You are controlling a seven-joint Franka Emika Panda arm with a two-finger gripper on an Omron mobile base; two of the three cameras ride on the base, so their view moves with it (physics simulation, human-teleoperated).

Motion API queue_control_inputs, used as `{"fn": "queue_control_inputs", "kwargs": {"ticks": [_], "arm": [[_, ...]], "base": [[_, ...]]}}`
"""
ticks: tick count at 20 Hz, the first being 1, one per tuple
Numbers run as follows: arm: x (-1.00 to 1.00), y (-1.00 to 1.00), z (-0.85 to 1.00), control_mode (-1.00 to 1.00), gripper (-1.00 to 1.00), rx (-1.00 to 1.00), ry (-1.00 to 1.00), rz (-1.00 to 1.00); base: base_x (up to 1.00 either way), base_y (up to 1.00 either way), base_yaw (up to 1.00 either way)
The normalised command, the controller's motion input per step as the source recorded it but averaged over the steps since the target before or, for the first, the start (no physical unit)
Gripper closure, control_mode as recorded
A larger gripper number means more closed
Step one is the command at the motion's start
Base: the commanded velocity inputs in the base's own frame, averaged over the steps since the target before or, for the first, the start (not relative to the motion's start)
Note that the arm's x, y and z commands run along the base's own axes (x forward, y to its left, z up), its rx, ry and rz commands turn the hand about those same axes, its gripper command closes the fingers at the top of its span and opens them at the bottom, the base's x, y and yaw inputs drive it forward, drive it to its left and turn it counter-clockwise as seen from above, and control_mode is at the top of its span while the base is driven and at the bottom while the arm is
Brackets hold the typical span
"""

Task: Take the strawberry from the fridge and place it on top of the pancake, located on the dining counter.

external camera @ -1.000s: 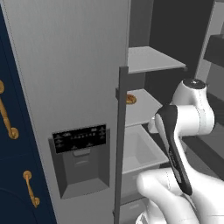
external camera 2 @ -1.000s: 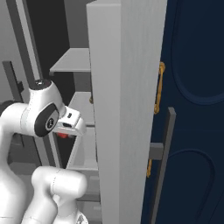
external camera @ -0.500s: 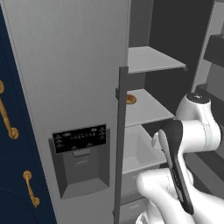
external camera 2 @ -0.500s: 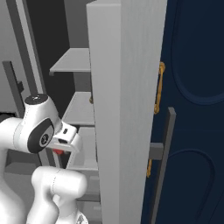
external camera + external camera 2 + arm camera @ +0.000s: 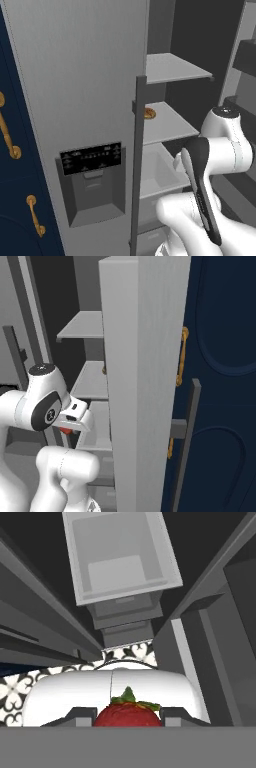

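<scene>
At the hand, before the open fridge (image 5: pixel 100 75) | gripper (image 5: pixel 128 716) clenched on the strawberry (image 5: pixel 128 714), berry between both fingertips | below: pale grey drawer bin (image 5: pixel 120 554) | farther in: flat orange-brown food piece (image 5: pixel 149 113) on middle shelf (image 5: pixel 167 125).
</scene>
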Motion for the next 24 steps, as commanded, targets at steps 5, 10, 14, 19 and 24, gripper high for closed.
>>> {"fn": "queue_control_inputs", "kwargs": {"ticks": [5,10,14,19,24], "arm": [[0.00,0.00,0.00,-1.00,1.00,0.00,0.00,0.00],[-0.07,0.00,0.00,1.00,1.00,0.00,0.00,0.00],[0.00,0.00,0.00,1.00,1.00,0.00,0.00,0.00],[0.00,0.00,0.00,1.00,1.00,0.00,0.00,0.00],[0.00,0.00,0.00,1.00,1.00,0.00,0.00,0.00]], "base": [[0.00,0.00,0.00],[-0.44,0.00,0.00],[-0.91,0.08,0.00],[-1.00,0.21,0.01],[-1.00,0.23,0.25]]}}
